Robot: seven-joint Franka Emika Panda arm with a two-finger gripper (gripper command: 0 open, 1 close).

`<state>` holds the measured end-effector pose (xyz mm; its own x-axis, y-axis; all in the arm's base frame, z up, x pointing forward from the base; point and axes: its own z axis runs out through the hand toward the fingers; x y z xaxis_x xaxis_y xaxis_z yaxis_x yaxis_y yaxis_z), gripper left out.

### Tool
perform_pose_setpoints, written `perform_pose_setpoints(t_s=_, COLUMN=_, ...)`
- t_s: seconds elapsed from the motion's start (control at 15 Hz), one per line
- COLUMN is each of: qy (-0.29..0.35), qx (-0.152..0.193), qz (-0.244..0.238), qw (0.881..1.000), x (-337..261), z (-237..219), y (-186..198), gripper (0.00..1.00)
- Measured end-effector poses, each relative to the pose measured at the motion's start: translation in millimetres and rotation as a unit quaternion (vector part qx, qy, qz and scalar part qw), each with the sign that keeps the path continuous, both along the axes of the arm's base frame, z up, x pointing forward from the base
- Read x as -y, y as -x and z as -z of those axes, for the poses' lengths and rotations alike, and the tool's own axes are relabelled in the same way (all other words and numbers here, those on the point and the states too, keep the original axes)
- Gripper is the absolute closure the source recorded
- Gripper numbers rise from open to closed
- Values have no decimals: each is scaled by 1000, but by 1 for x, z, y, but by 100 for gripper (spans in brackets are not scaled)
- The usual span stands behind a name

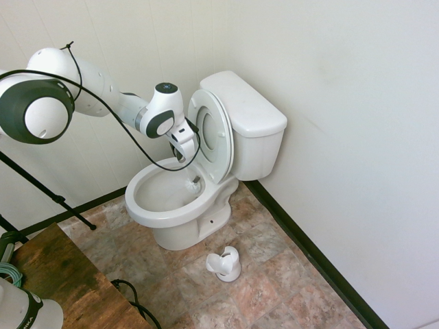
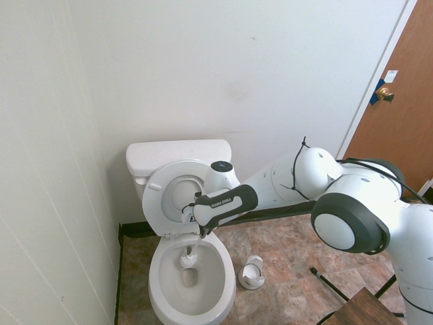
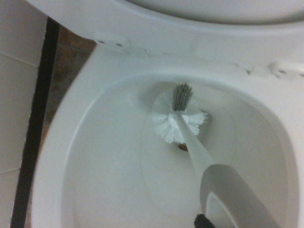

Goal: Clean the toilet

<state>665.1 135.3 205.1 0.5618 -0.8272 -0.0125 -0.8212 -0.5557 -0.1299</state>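
The white toilet [image 1: 147, 214] stands against the wall with its seat and lid [image 1: 214, 133] raised against the tank [image 1: 247, 110]. My gripper [image 1: 185, 152] hangs over the back of the open bowl [image 2: 160, 298], shut on the handle of a slim white toilet brush [image 2: 187, 258]. The handle slants down from the gripper into the bowl. In the wrist view the bristle head [image 3: 178, 121] sits low near the drain, inside the rim [image 3: 61, 142]. Whether the bristles touch the ceramic I cannot tell.
A small white brush holder [image 1: 225, 264] sits on the tiled floor beside the toilet's base [image 2: 253, 272]. Walls close in behind and beside the toilet. A wooden table corner [image 1: 62, 281] is near the arm's side, and a brown door [image 2: 406, 115] stands further off.
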Motion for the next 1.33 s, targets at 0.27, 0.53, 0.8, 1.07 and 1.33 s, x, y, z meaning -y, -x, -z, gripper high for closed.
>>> perform_pose_setpoints(t_s=0.27, qy=14, qx=-20, qz=-31, qw=999, x=-33, z=-11, y=3, gripper=100)
perform_pose_setpoints(t_s=0.53, qy=40, qx=-22, qz=-59, qw=997, x=-56, z=-72, y=27, gripper=100)
perform_pose_setpoints(t_s=0.8, qy=45, qx=-5, qz=-52, qw=998, x=-47, z=-157, y=75, gripper=100)
perform_pose_setpoints(t_s=1.07, qy=43, qx=1, qz=-7, qw=999, x=27, z=-197, y=124, gripper=100)
perform_pose_setpoints(t_s=1.33, qy=39, qx=15, qz=38, qw=998, x=94, z=-208, y=153, gripper=100)
